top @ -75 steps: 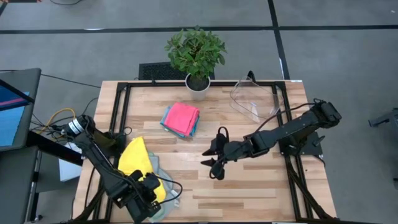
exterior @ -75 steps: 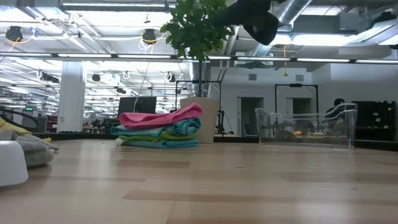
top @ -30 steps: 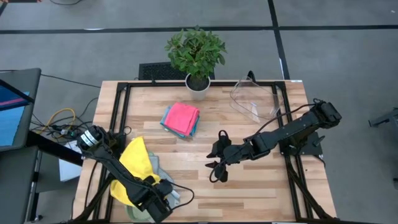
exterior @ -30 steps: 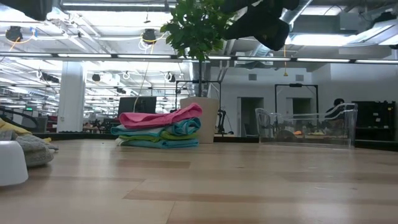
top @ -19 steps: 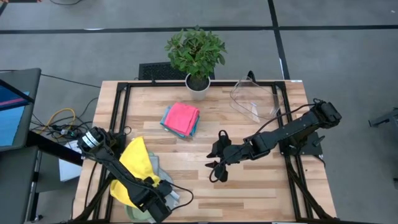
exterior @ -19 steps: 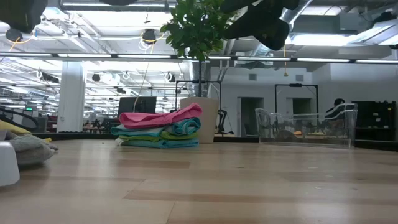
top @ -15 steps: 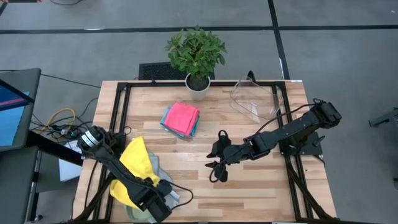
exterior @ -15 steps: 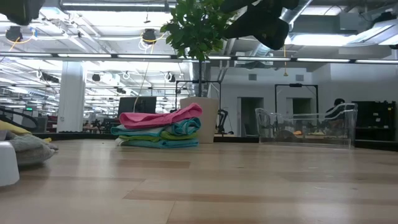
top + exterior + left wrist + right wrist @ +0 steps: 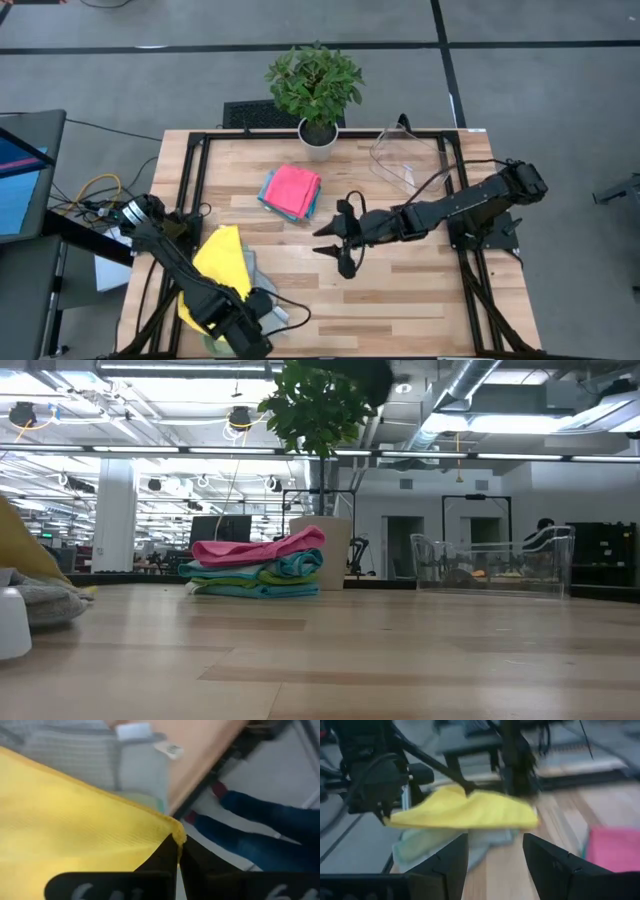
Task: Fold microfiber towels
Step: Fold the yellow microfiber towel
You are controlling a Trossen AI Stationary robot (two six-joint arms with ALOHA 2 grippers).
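A yellow microfiber towel [image 9: 215, 262] lies over pale grey-green towels [image 9: 252, 280] at the table's near left. My left gripper [image 9: 228, 312] stands over that towel's near end, shut on one of its corners. Folded towels form a stack with a pink one on top [image 9: 292, 189] at the middle far side. My right gripper [image 9: 332, 250] hovers open over the table's middle, pointing toward the yellow towel [image 9: 465, 810], with nothing between its fingers. My left gripper pinches one corner of the yellow towel [image 9: 176, 836] between its two fingertips, coming steeply from above. That corner is lifted clear. From it the cloth slopes down, and its far part rests on the pale towels [image 9: 100, 765].
A potted plant [image 9: 316, 90] stands at the far edge, with a clear plastic bin [image 9: 410, 160] to its right. Bare wood lies between the two grippers and along the near right. Beyond the near left edge a person's leg in jeans [image 9: 260, 815] shows.
My left gripper has risen with the yellow towel's corner, so the near part of that towel stands higher while the rest stays on the pale towels. My right gripper has moved toward the far left and tipped up nearer to level.
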